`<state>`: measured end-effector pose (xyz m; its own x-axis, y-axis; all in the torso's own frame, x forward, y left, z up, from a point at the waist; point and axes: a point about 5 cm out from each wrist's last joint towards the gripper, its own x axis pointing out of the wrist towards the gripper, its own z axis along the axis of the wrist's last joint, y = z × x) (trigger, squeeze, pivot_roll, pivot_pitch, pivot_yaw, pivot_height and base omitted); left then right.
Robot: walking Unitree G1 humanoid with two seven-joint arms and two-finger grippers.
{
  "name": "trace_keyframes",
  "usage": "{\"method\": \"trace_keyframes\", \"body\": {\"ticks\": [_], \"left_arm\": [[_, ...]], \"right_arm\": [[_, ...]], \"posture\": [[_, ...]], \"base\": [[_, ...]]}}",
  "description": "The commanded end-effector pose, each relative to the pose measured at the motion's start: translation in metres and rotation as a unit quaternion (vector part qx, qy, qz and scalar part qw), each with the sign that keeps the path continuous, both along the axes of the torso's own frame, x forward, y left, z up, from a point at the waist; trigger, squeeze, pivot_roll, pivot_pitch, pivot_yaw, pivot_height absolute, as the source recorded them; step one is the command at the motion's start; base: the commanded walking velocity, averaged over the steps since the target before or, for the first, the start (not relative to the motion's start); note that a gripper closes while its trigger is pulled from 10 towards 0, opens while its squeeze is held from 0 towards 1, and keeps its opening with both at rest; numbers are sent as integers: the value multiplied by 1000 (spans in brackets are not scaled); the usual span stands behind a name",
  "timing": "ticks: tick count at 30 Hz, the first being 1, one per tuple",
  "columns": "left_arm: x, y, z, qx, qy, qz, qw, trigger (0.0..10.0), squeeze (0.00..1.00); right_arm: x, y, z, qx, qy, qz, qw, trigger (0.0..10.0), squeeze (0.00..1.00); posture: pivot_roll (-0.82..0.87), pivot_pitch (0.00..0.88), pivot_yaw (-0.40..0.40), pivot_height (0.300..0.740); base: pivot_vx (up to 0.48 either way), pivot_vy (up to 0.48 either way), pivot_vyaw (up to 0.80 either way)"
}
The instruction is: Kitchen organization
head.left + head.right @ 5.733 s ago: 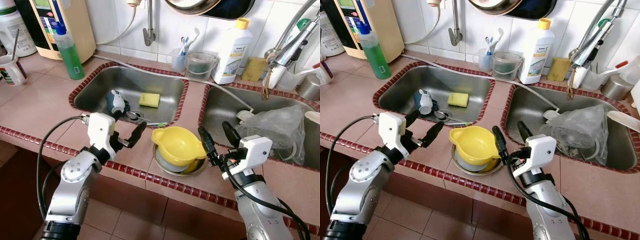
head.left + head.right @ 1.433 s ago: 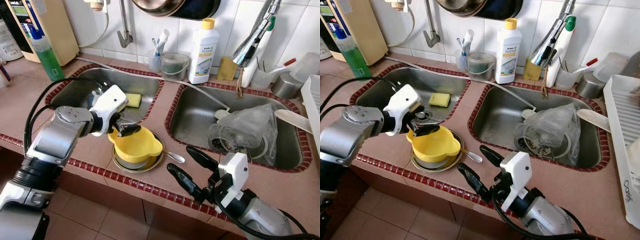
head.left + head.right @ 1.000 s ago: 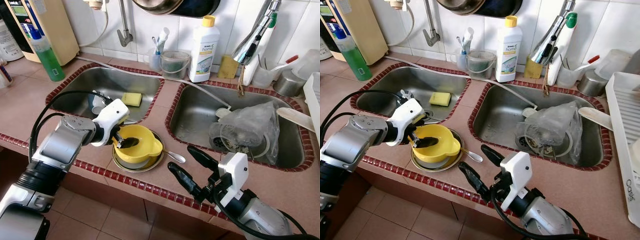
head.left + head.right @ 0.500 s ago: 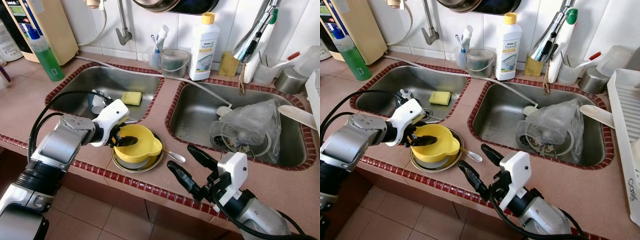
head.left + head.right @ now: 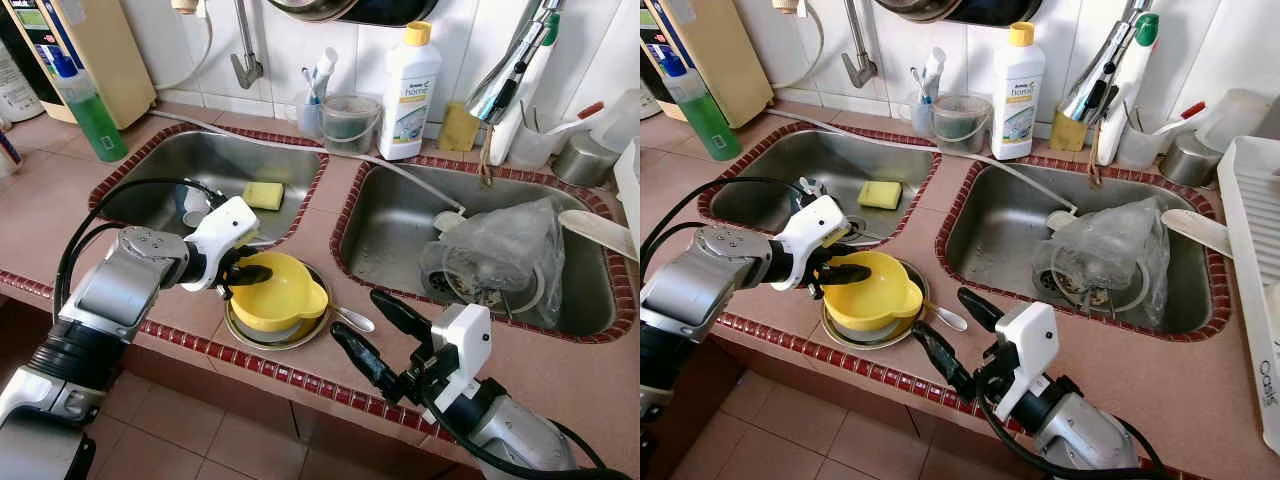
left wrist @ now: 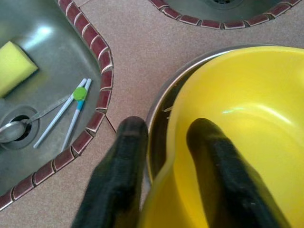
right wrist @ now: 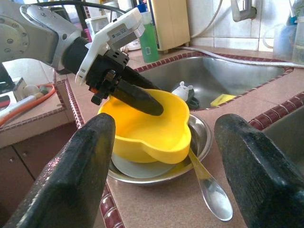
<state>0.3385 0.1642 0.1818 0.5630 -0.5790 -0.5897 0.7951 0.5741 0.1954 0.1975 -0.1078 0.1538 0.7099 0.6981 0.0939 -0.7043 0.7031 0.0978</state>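
Yellow bowl (image 5: 283,292): it sat nested on a white plate (image 7: 137,168) in a metal dish (image 5: 902,330), on the near counter strip between the two sinks.
Right gripper (image 5: 372,332): nearest the camera, it hovered low over the counter edge just right of the stack, fingers spread wide and holding nothing.
Left gripper (image 6: 164,142): it straddled the bowl's left rim, one finger inside and one outside, still open around the wall.
Step in hand: apparently taking hold of the bowl on the stack; the bowl looked tilted in the wrist views.
Next move: a judgement only, but it called for a straight lift clear of the plate, without dragging the spoon (image 5: 352,318) lying beside the dish.
Left sink (image 5: 150,195): farther back, it held a yellow sponge (image 5: 263,195).
Right sink (image 5: 390,215): it held a crumpled plastic bag (image 5: 500,250).
View differences: the left wrist view showed two white sticks joined by a green clip in the sink; the right wrist view showed the plate under the bowl.
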Motion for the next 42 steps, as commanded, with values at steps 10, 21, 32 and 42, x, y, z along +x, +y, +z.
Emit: {"method": "trace_keyframes", "body": {"ticks": [10,21,32,42], "left_arm": [[-1,1,6,-4,-15,-8,1000,0,0],[1,2,9,-8,-26,-7,1000,0,0],[2,6,19,-25,-31,-26,999,0,0],[2,7,21,-22,-29,-34,999,0,0]], "right_arm": [[3,2,6,3,-19,7,1000,10000,0],[4,2,6,0,-19,11,1000,10000,0],[7,2,6,-2,-23,13,1000,10000,0],[7,2,7,-2,-25,12,1000,10000,0]], "posture": [[-58,63,77,740],[-62,46,69,740],[-62,32,66,740],[-63,33,68,740]], "base": [[0,0,0],[0,0,0],[0,0,0],[0,0,0]]}}
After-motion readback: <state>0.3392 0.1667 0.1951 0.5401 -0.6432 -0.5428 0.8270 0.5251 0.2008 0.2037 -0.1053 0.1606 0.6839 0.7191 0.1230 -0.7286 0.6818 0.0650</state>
